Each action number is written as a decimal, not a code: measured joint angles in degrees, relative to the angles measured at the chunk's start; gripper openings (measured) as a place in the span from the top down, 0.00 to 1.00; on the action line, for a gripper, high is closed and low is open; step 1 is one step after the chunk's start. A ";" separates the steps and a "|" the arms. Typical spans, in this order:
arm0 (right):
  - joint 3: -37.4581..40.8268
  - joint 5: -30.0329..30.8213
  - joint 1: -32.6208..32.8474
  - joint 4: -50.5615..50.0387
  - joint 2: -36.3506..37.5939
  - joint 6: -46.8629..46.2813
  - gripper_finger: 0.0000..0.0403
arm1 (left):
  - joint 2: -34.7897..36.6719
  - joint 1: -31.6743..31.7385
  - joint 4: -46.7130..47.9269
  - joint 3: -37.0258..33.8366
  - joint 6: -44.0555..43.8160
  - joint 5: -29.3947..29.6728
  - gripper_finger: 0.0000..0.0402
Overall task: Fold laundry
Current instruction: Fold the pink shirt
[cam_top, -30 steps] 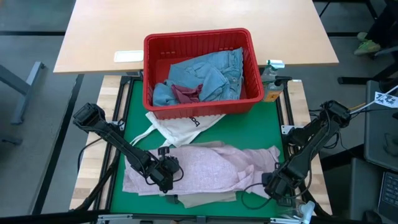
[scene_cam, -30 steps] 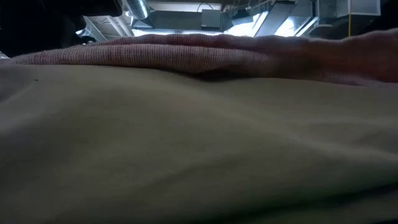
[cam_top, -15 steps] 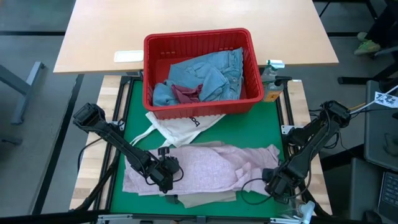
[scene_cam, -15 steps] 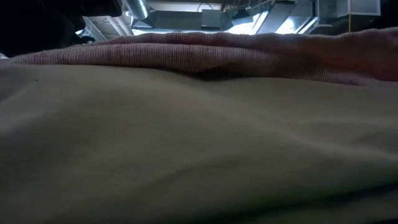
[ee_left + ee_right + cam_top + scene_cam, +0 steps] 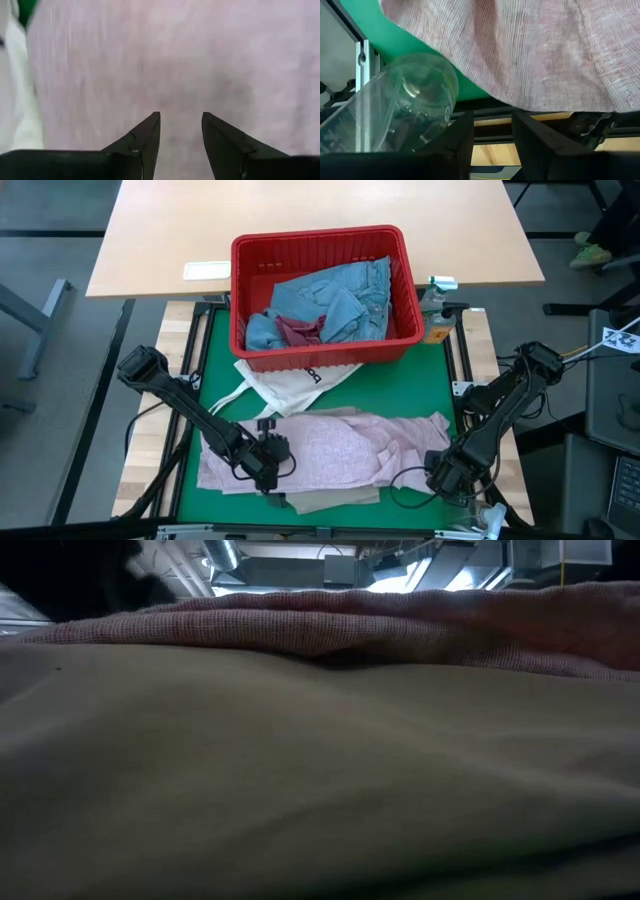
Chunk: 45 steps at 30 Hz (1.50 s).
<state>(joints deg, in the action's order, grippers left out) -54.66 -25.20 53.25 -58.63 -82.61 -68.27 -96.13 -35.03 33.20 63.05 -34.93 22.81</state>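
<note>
The mottled pink top [image 5: 320, 445] lies spread on the near part of the green mat [image 5: 400, 385]. It covers most of the beige trousers [image 5: 330, 500], which fill the low view [image 5: 300, 770] with the pink top [image 5: 350, 620] behind them. My left gripper [image 5: 272, 465] is open, fingers pointing down over the pink top's left half [image 5: 180, 75]. My right gripper [image 5: 448, 478] is open and empty at the mat's near right edge, beside the top's right end [image 5: 530, 55]. The light blue jeans [image 5: 340, 295] lie in the red basket [image 5: 240, 300]. My left gripper's open fingers [image 5: 150, 132] point down at the flat pink cloth. I cannot tell whether their tips touch it.
The red basket stands at the mat's far side and also holds a dark red garment [image 5: 300, 330]. The white tote bag [image 5: 285, 380] lies between the basket and the pink top. A clear plastic bottle [image 5: 405, 105] stands at the mat's right edge.
My left gripper has hardly moved over the pink top. The garments lie as before.
</note>
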 joint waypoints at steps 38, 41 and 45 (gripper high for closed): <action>-0.06 0.28 0.00 0.22 0.00 -0.59 0.67 | 0.07 0.99 39.40 11.58 -8.50 -15.00 0.64; -0.06 0.30 -0.01 0.22 0.00 -0.61 0.67 | 0.06 1.42 39.40 8.57 -9.89 -15.41 0.60; -0.06 0.30 -0.01 0.23 0.00 -0.63 0.67 | 0.04 1.70 39.36 4.95 -9.55 -16.81 0.51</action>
<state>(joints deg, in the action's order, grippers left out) -54.72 -24.91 53.25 -58.40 -82.61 -68.90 -96.09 -33.32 72.55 67.99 -44.48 6.00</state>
